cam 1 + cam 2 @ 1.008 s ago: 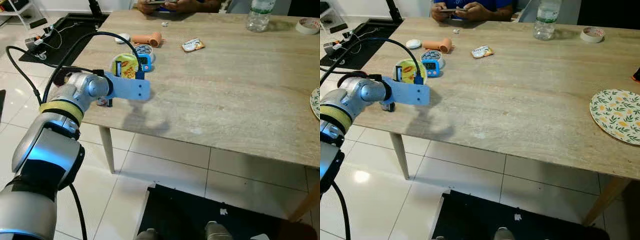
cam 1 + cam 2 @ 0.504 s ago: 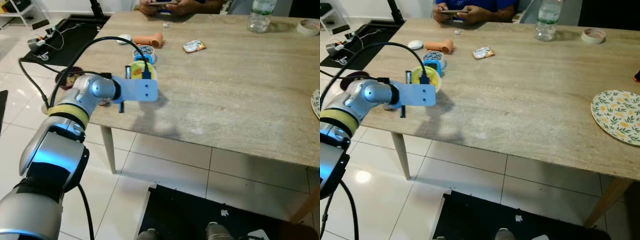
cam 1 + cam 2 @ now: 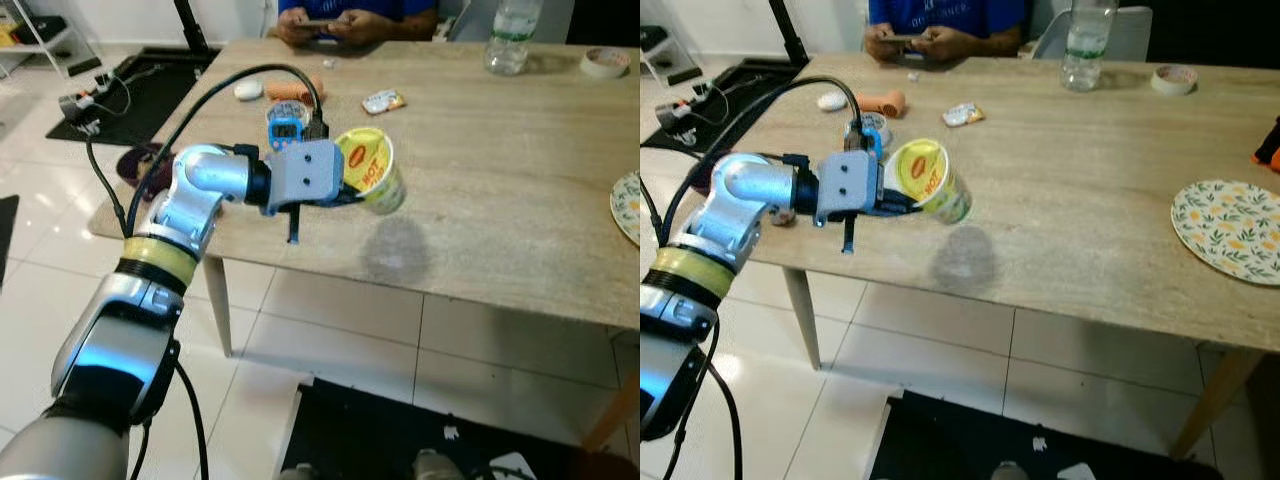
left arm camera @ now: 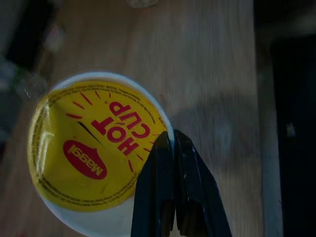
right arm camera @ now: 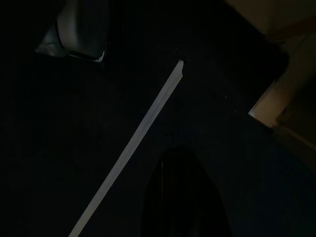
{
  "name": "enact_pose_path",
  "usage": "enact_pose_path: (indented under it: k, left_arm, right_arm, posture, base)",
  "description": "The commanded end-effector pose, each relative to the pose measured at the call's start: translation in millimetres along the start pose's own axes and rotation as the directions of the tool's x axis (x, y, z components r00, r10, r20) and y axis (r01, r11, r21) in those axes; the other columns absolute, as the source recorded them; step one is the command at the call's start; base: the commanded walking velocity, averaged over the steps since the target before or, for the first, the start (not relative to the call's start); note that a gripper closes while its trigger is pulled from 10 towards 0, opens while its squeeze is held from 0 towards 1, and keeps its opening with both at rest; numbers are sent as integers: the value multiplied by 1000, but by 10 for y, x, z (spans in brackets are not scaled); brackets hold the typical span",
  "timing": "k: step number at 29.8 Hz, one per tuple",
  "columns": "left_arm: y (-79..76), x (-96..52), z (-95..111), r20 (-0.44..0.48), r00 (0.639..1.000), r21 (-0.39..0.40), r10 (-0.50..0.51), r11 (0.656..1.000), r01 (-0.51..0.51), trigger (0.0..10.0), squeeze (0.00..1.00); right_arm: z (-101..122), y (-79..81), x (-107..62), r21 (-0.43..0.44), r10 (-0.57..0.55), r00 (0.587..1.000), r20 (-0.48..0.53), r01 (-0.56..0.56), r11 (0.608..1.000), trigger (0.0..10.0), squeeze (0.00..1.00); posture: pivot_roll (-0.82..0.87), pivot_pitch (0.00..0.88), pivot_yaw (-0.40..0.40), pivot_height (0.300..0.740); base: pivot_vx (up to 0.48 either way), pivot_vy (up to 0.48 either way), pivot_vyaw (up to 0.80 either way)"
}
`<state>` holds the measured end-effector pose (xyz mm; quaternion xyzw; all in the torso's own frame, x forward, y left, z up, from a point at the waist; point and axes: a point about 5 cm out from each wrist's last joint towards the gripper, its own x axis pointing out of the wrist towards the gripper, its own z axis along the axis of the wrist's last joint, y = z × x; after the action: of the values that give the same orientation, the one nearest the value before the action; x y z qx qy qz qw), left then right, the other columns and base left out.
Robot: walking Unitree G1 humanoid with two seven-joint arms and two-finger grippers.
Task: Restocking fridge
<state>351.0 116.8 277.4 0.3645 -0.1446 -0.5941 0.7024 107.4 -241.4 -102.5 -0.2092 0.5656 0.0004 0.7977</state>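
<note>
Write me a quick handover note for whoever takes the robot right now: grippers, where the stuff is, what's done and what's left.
Left gripper: shut on the noodle cup, held tilted in the air above the table, its shadow on the wood below.
Right gripper: hanging idle in the dark.
On the table: blue timer, water bottle, tape roll, patterned plate. A person sits at the far end.
Done: cup picked up.
Left: carry it to the fridge and put it in.
</note>
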Motion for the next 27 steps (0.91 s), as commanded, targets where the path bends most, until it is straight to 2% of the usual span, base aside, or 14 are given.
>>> enact_pose_path:
  k: [1,3,7,13,14,15,16,17,19,20,21,23,27]
  left_arm:
    - [64,-127,109,92,995,-56,42,998,-37,10000,0]
    - [146,-234,299,247,966,-128,82,990,-51,10000,0]
    - [140,-295,334,302,950,-157,79,987,-32,10000,0]
    - [73,-329,261,266,962,-170,56,985,-10,10000,0]
    - [13,-323,192,218,976,-174,29,985,10,10000,0]
    - [-69,-300,66,122,992,-169,-20,985,40,10000,0]
    - [-69,-300,66,122,992,-169,-20,985,40,10000,0]
    - [-152,-291,-51,17,998,-163,-68,984,70,10000,0]
    - [-152,-291,-51,17,998,-163,-68,984,70,10000,0]
    - [-211,-287,-235,-150,983,-141,-109,986,88,10000,0]
    - [-267,-331,-478,-368,916,-108,-158,986,126,10000,0]
    - [-274,-355,-522,-418,891,-111,-178,983,144,10000,0]
    - [-270,-358,-513,-421,888,-120,-186,981,149,10000,0]
  right_arm:
    - [-51,74,-8,-6,25,1000,-19,-25,1000,10000,0]
    - [-50,76,-8,-7,27,999,-19,-27,1000,10000,0]
    - [-63,71,-9,-8,27,999,-23,-27,1000,10000,0]
    - [-76,67,-10,-10,26,999,-27,-27,1000,10000,0]
    - [-83,67,-11,-11,27,999,-29,-27,1000,10000,0]
    - [-91,68,-12,-13,27,999,-30,-28,1000,10000,0]
    - [-91,68,-12,-13,27,999,-30,-28,1000,10000,0]
    - [-97,70,-13,-14,28,999,-31,-28,1000,10000,0]
    - [-97,70,-13,-14,28,999,-31,-28,1000,10000,0]
    - [-104,75,-14,-16,29,999,-32,-29,999,10000,0]
    - [-117,94,-17,-16,31,999,-34,-31,999,10000,0]
    - [-125,108,-20,-15,32,999,-35,-33,999,10000,0]
    - [-130,114,-21,-13,33,999,-36,-33,999,10000,0]
  posture:
    - [-20,86,91,740]
    - [-19,85,91,740]
    - [-18,80,89,740]
    - [-17,79,88,740]
    - [-17,80,87,740]
    - [-17,83,88,740]
    - [-17,83,88,740]
    - [-17,85,89,740]
    - [-17,85,89,740]
    - [-17,88,90,740]
    - [-23,95,98,740]
    - [-26,98,101,740]
    - [-27,99,102,740]
  base:
    - [0,0,0]
    - [0,0,0]
    - [0,0,0]
    - [0,0,0]
    - [0,0,0]
    - [0,0,0]
    - [0,0,0]
    - [0,0,0]
    - [0,0,0]
    - [0,0,0]
    - [0,0,0]
    - [0,0,0]
    - [0,0,0]
